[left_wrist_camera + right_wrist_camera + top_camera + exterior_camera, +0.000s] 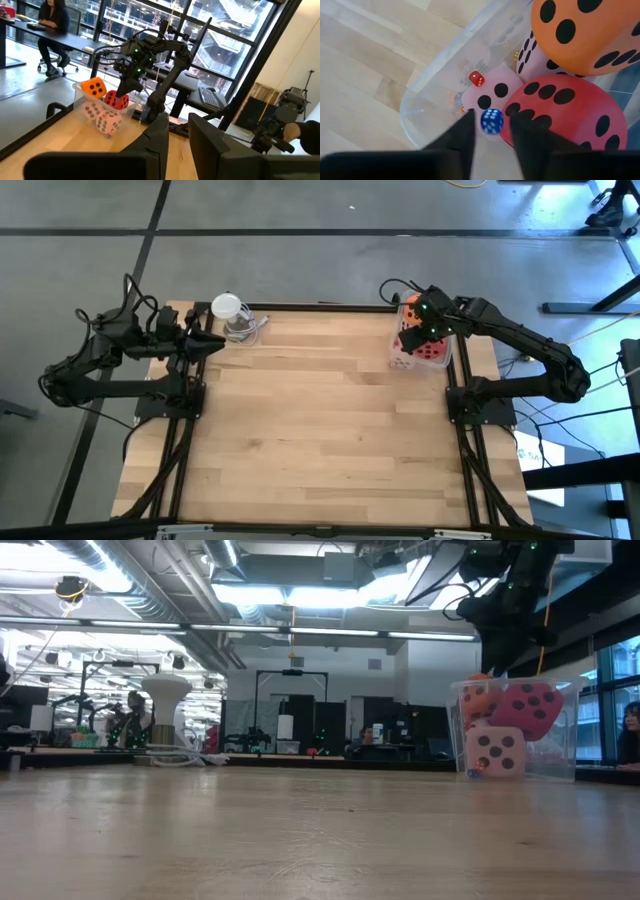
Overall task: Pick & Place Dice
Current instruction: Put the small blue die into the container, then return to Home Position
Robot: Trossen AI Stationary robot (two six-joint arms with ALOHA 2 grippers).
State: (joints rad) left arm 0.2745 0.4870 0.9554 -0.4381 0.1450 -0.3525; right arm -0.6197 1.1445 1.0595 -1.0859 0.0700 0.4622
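1. Two arms work a wooden table (320, 430); the right gripper (491, 131) hovers over a clear plastic bin (398, 358) at the table's far right corner, its fingers set narrowly apart around a small blue die (491, 121). Whether they actually pinch it cannot be told.
2. Four big soft dice fill the bin: an orange die (580, 30) on top, a red die (565, 117) beside it, two pale pink dice (495, 90) below. A tiny red die (476, 78) lies near the bin's wall.
3. At the far left corner, the left gripper (177, 132) waits with fingers slightly apart, holding nothing, beside a white-topped, lamp-like device with a coiled cable.
4. Risk, as a judgement: the blue die is small and sits at the fingertips above soft, crowded cubes; a shallow or off-centre grip could let it slip back, or the fingers could snag the red die or nudge the bin on lifting.
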